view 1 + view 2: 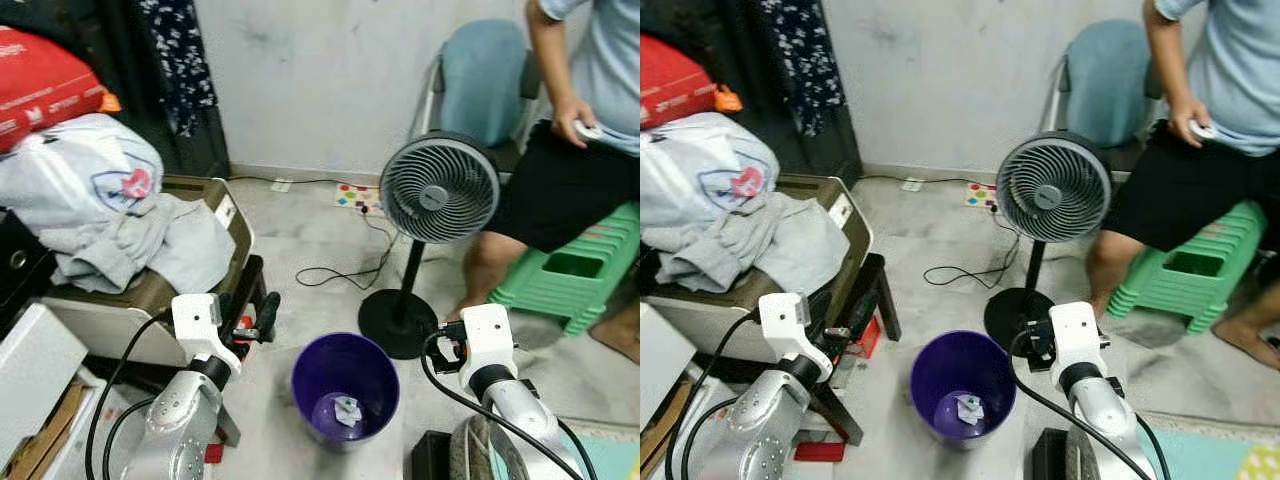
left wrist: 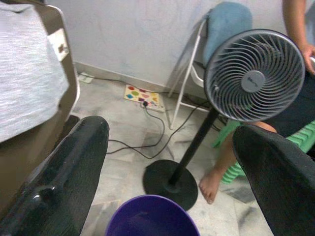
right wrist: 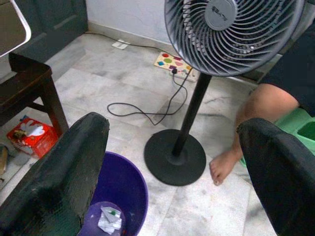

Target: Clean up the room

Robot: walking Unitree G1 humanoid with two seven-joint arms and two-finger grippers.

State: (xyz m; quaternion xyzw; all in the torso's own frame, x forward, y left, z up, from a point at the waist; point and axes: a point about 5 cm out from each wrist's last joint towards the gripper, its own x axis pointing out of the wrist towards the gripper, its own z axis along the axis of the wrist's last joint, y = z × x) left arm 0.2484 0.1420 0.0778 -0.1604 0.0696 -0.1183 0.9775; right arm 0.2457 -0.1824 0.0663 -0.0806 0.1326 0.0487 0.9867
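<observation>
The left tool (image 2: 170,162) has its two black fingers (image 2: 59,177) wide apart and holds nothing. It hangs in the air to the left of the purple bin (image 1: 345,388), not over it. The right tool (image 3: 172,172) also has its fingers (image 3: 56,174) wide apart and holds nothing. It hangs in the air too, off to the bin's right side.

The purple bin stands on the grey stone floor (image 1: 300,230) between the two silver arms. A small bit of white crumpled paper (image 1: 347,410) lies at the bottom of the bin.

Just behind the bin, a little to its right, stands a grey fan (image 1: 438,190) on a black pole with a round black foot. A black cord (image 1: 340,270) runs from the fan across the floor to a colourful power strip (image 1: 357,196) by the wall, well behind the bin.

Left of the bin is a dark wooden stool (image 3: 29,93) with a brown case (image 1: 200,270) on it. Grey and white clothes (image 1: 110,210) are piled on the case. A small red box (image 3: 30,135) lies on the floor near the stool's leg.

To the right of the fan, a person (image 1: 580,130) sits on a green plastic stool (image 1: 580,265) with one bare foot (image 3: 224,169) near the fan's foot
</observation>
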